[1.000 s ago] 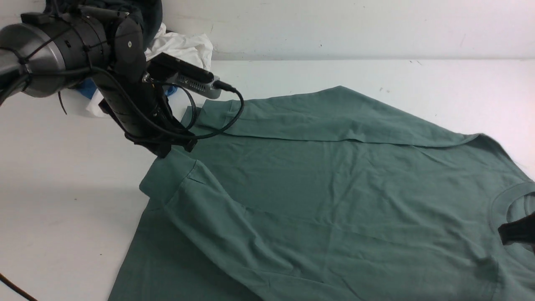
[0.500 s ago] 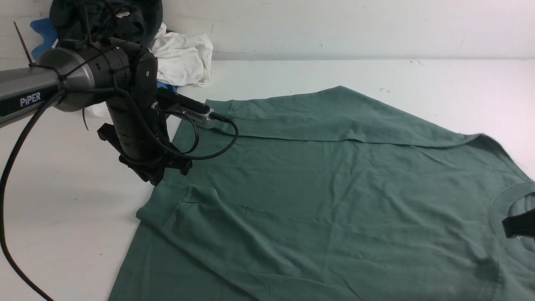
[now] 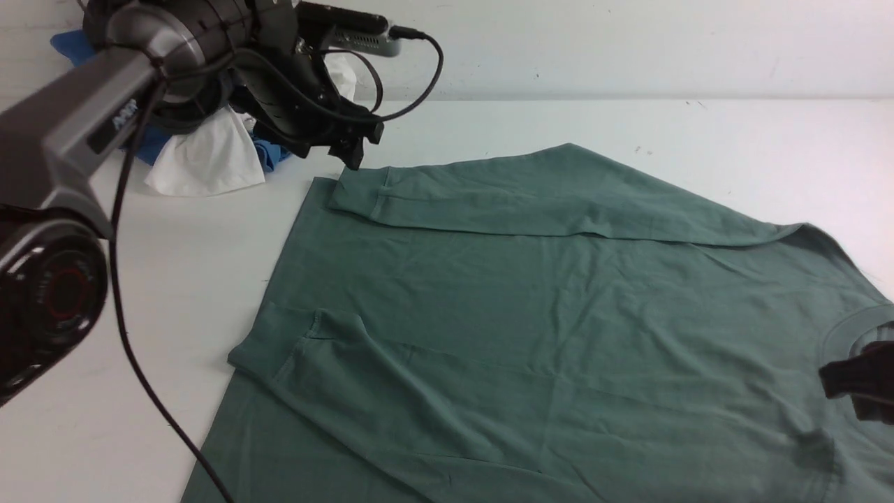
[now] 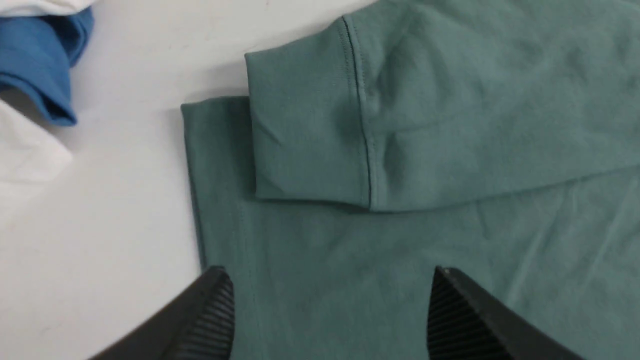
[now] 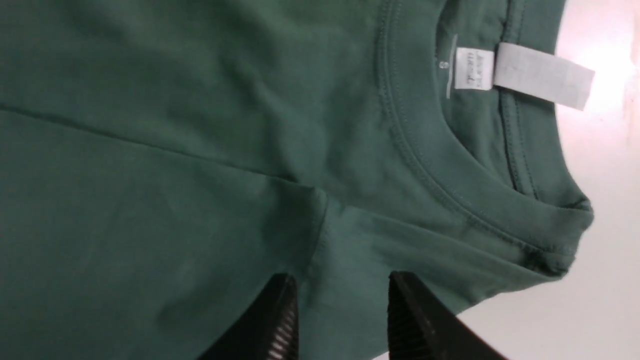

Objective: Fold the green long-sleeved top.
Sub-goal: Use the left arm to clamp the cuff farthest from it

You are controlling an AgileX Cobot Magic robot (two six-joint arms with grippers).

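Green cloth of the top (image 3: 454, 293) lies across the table (image 3: 160, 279), and its near sleeve, which my left fingers (image 4: 210, 305) were lifting one second ago, now rests upon it. These fingers have moved away toward the far sleeve (image 3: 489, 195), wide apart and empty; my right fingers (image 5: 280, 305) are also apart, above the top near its collar (image 5: 415, 130).

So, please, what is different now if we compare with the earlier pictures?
The left gripper has let go of the near sleeve's cuff, which dropped nearer the robot. After that it rose and moved away from the robot, and it is open above the green top. The right gripper shifted only slightly. The far sleeve stayed folded across the top.
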